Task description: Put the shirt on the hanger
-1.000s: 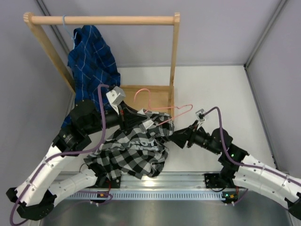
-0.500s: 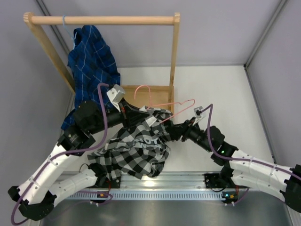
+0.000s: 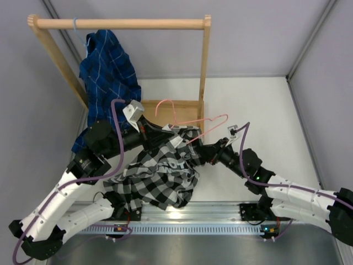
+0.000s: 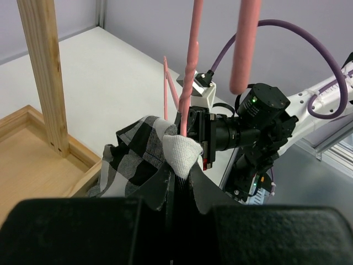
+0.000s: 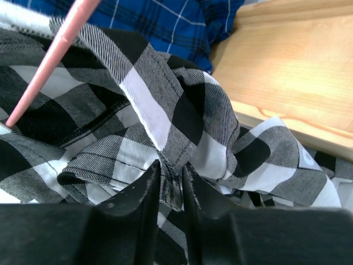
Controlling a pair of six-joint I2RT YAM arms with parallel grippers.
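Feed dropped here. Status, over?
Left tool shut on hanger. Right tool pinching shirt. Shirt bunched at hanger, half on. Rack post close by hanger.

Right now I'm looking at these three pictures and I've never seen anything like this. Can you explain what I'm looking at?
These are two robot arms bolted to a white table. One picture looks down from above and behind them. The other two come from small cameras on the wrists, one on each arm. The left arm has its jaws shut on a pink wire hanger, with shirt cloth bunched right against them. The right arm pinches a fold of a black-and-white checked shirt, which lies crumpled between the two arms. Behind them stands a wooden rack with a blue shirt hanging on it.
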